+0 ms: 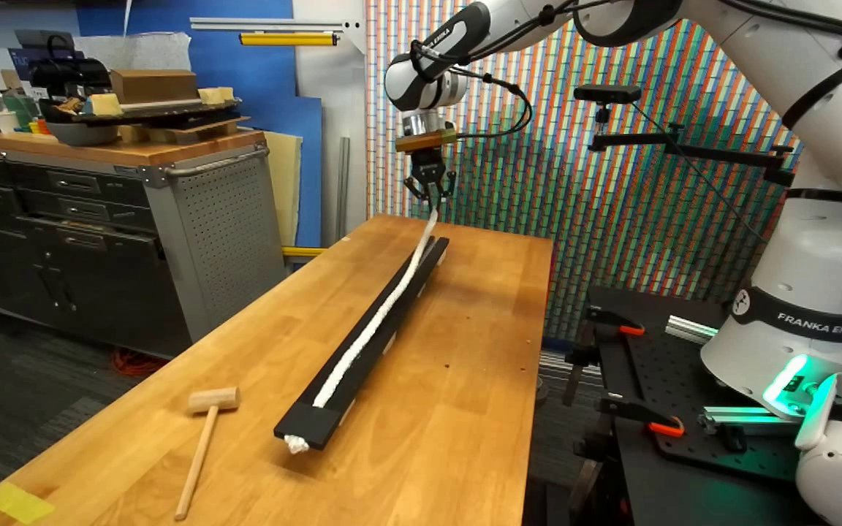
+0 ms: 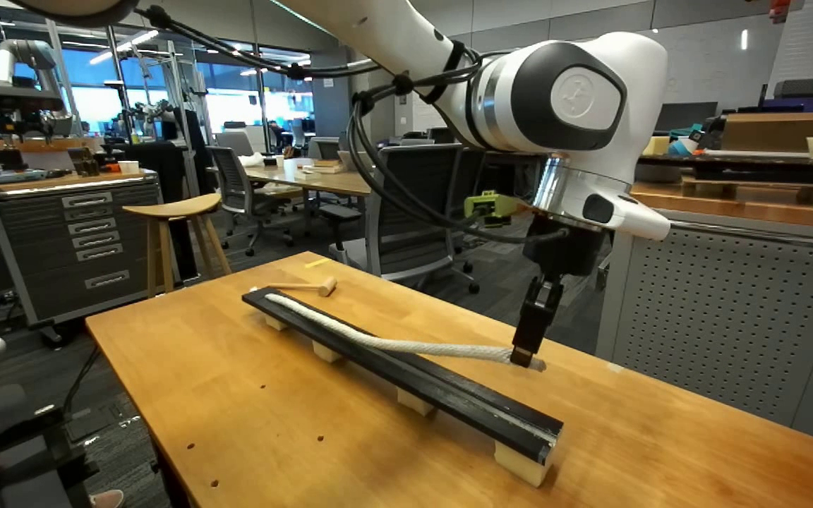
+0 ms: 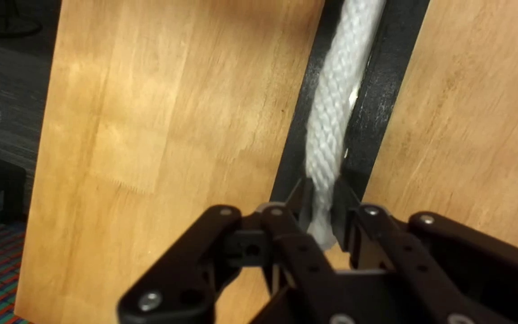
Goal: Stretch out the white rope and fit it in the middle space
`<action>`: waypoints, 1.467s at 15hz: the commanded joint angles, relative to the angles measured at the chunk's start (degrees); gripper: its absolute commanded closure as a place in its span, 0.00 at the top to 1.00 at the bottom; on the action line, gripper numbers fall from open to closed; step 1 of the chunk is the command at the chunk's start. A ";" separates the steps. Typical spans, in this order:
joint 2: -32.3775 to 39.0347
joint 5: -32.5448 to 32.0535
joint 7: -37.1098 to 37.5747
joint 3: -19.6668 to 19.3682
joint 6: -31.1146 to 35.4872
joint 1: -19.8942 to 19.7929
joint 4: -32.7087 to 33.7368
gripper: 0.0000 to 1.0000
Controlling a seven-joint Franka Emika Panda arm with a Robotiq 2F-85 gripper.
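Observation:
The white rope (image 1: 371,330) runs along the long black bars (image 2: 378,370). Its part near the mallet lies along the middle space, and a frayed white tip (image 1: 296,443) sticks out past the dark end of the bars. From about mid-length the rope rises out of the groove to my gripper (image 2: 525,356). The bare far part of the middle space (image 2: 498,407) shows in an exterior view. My gripper is shut on the rope close to its free end, above and to one side of the bars. In the wrist view the rope (image 3: 331,108) passes between the fingertips (image 3: 323,202).
The bars rest on several small wooden blocks (image 2: 519,462) on the wooden table (image 1: 465,438). A wooden mallet (image 1: 213,399) lies beside one end of the bars. Yellow tape (image 1: 17,502) marks a table corner. A grey cabinet (image 2: 724,317) stands beyond the table.

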 commanded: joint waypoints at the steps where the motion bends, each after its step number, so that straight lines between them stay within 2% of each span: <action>1: 2.72 1.76 2.13 0.58 -1.26 -0.64 3.10 0.04; 11: 6.77 2.78 6.24 0.41 -1.74 -2.15 4.74 0.04; 22: 12.09 4.29 11.24 1.21 -4.02 -3.88 12.28 0.04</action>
